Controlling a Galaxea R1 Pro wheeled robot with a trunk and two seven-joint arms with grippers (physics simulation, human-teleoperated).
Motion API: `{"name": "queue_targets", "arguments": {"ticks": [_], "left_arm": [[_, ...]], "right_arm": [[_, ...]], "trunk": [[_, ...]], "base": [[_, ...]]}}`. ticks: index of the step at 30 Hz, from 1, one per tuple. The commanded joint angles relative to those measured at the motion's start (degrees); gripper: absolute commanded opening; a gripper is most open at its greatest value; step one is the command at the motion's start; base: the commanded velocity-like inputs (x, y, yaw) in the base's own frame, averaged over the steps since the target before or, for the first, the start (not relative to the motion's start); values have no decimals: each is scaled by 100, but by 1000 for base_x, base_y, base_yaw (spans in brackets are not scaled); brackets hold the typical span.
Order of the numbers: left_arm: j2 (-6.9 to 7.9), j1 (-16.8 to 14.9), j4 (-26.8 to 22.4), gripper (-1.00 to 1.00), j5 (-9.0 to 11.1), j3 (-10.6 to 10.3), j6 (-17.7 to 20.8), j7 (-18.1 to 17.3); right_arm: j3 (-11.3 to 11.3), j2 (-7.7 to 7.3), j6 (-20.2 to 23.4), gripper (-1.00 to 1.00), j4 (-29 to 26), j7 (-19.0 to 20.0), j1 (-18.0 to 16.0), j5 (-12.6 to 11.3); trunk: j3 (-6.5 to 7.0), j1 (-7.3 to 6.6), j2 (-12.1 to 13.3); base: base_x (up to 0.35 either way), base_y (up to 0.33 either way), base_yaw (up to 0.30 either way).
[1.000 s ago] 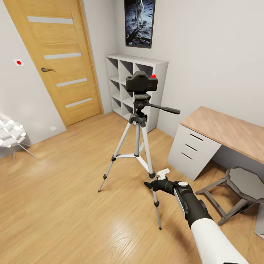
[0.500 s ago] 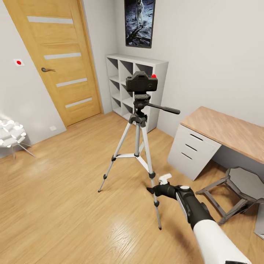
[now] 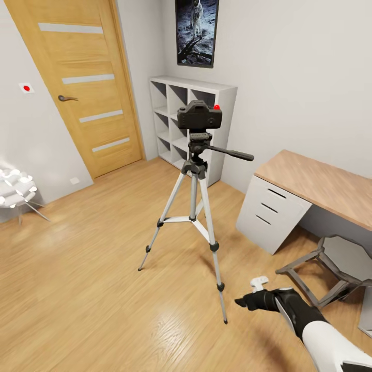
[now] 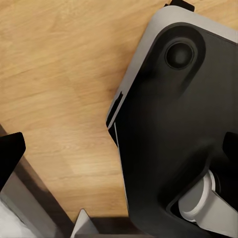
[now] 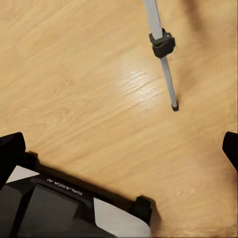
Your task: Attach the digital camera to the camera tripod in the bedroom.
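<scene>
Black digital camera (image 3: 200,114), seemingly seated on camera tripod (image 3: 195,206)

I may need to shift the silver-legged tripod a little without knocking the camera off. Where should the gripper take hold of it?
Probably the black centre column just under the head of the silver-legged tripod, approached from the robot's side. The legs splay outward below it, and the small black boxy camera sits on top, with the long pan handle sticking out toward the desk.

Digital camera (image 3: 200,115) sits on camera tripod (image 3: 195,206), frame centre; shelf (image 3: 192,124) behind, counter (image 3: 323,187) right, my right hand (image 3: 247,301) lower right.
</scene>
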Motion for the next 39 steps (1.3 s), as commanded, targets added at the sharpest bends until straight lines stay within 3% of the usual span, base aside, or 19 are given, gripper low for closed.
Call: {"name": "queue_targets", "arguments": {"ticks": [1,7,13,19,24,31,39], "left_arm": [[-3,-5,0,100,41,-48,20,14],[-7,-5,0,100,41,-48,20,14],[-1,-5,0,100,41,-47,20,14],[-9,-5,0,100,42,-47,20,14],[-20,19,0,100,47,-47,20,14],[-55,133,0,100,84,-45,20,14],[-61,166,0,100,327,-41,15,14]], "right_arm": [[-49,-72,32,100,130,21,-3,39],[-48,-450,3,100,947,-128,-3,20],[-43,-610,-229,100,1885,-440,-19,19],[-41,-621,-562,100,2324,-1399,-8,11],[-41,-576,-821,100,2402,-1905,368,4],[-41,-552,-1347,100,2433,-2177,1020,0],[-41,-550,-1824,100,2440,-2243,1402,-6]], "trunk": [[-9,3,-10],[-9,3,-10],[-9,3,-10],[-9,3,-10],[-9,3,-10],[-9,3,-10],[-9,3,-10]], "base": [[0,0,0],[0,0,0],[0,0,0],[0,0,0],[0,0,0],[0,0,0],[0,0,0]]}}
